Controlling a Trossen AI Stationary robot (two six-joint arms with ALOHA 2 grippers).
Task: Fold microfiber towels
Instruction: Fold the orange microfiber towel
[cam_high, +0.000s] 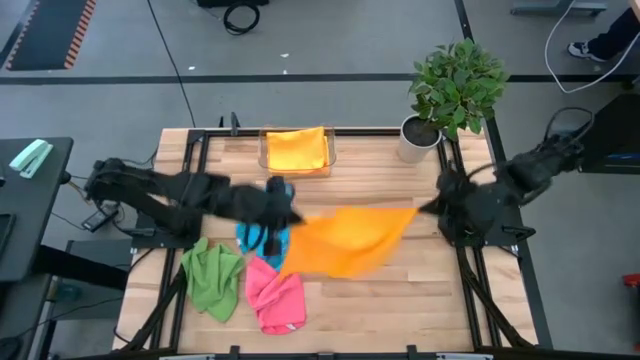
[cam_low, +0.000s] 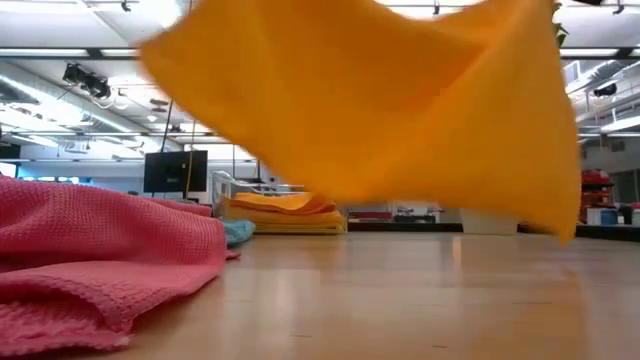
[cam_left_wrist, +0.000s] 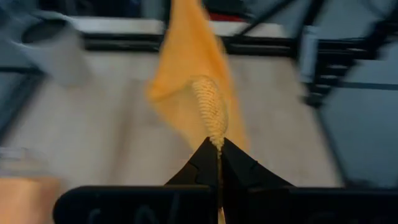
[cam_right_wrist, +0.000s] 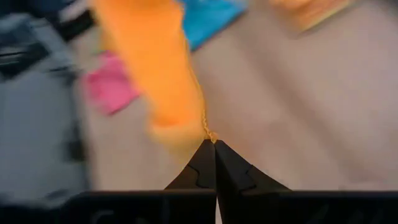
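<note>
Partly hidden, orange towel (cam_high: 350, 243) cut off

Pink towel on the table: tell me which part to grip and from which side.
Grip the pink towel at its loose near-edge corner, coming from above. It lies crumpled flat on the table, with the green towel close on its left, so the right side seems freer.

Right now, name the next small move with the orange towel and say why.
Probably lower it flat onto the table: the orange towel hangs stretched in the air, the left gripper and right gripper each shut on a corner.
</note>
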